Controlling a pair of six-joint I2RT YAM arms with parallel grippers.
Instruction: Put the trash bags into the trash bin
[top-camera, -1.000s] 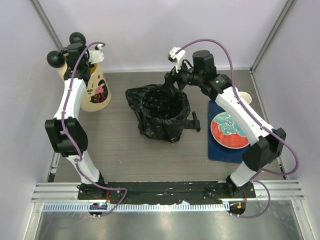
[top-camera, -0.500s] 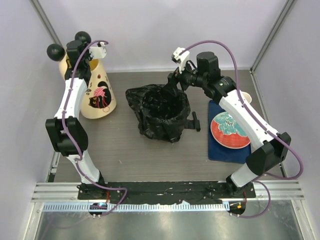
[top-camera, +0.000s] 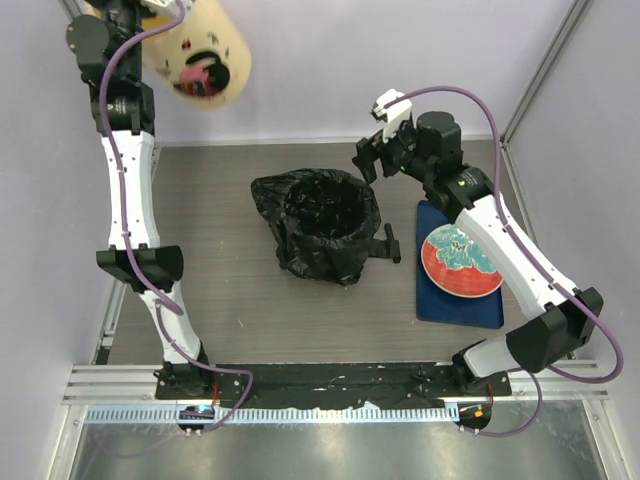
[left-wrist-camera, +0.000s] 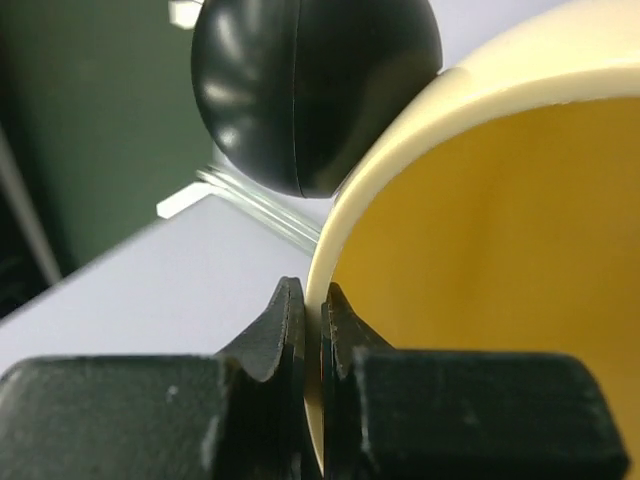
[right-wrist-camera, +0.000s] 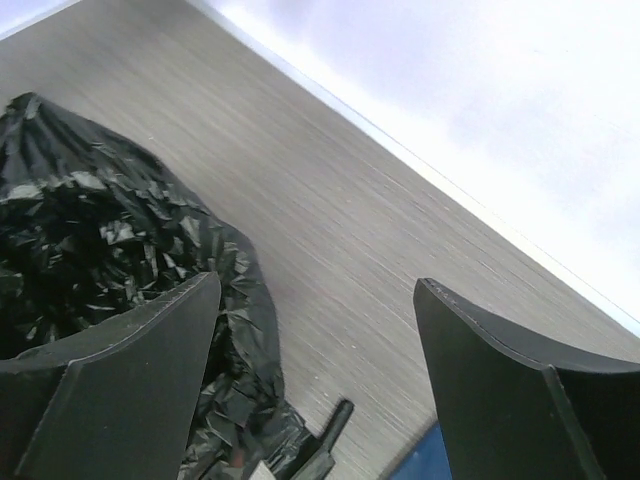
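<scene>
Bright, even light fills the overhead view, with faint shadows. The trash bags (top-camera: 318, 225) glint with small highlights. Close up, the trash bin (left-wrist-camera: 480, 250) blurs softly. In the right wrist view the wall (right-wrist-camera: 480, 90) washes out white.

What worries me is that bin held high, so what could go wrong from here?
1. The left tool pinches only the rim of the trash bin, which hangs tilted high above the table; it could slip and fall.
2. The right tool is open near the trash bag, holding nothing; the floppy plastic may snag when grabbed.
3. The red plate lies under the right arm; a low swing might knock it.
</scene>
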